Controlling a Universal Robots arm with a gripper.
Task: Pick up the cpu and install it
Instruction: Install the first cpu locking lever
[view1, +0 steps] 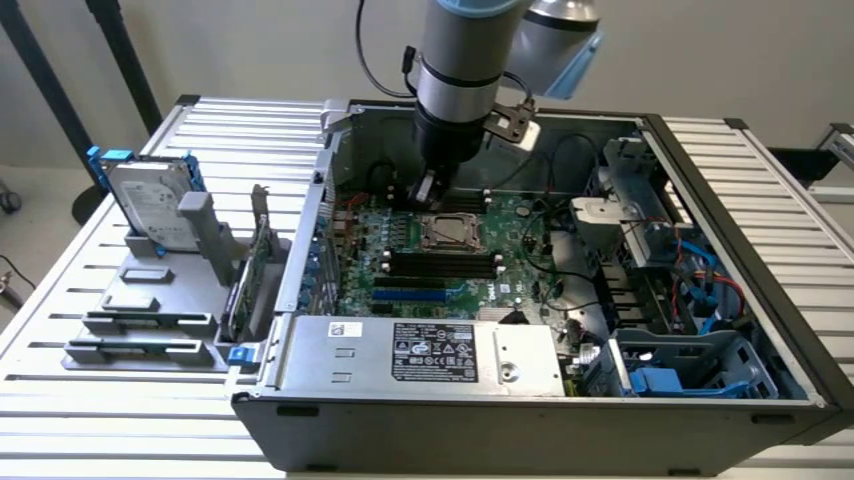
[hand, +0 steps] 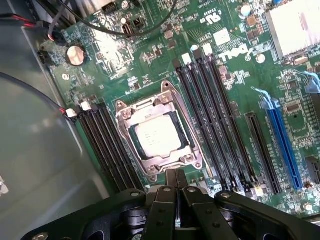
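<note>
The cpu, a small square chip with a silver-grey top, lies flat inside the metal socket frame on the green motherboard. In the exterior view the cpu sits at the board's middle, inside the open computer case. My gripper is shut, with its fingertips pressed together and nothing between them. It hangs just above the board at the socket's edge, a little off the chip. From the exterior view, the gripper hangs just behind the socket.
Black memory slots flank the socket and a blue slot lies beyond them. Cables, drive cages and the power supply crowd the case. At the exterior view's left, a hard drive with blue brackets stands on grey holder blocks.
</note>
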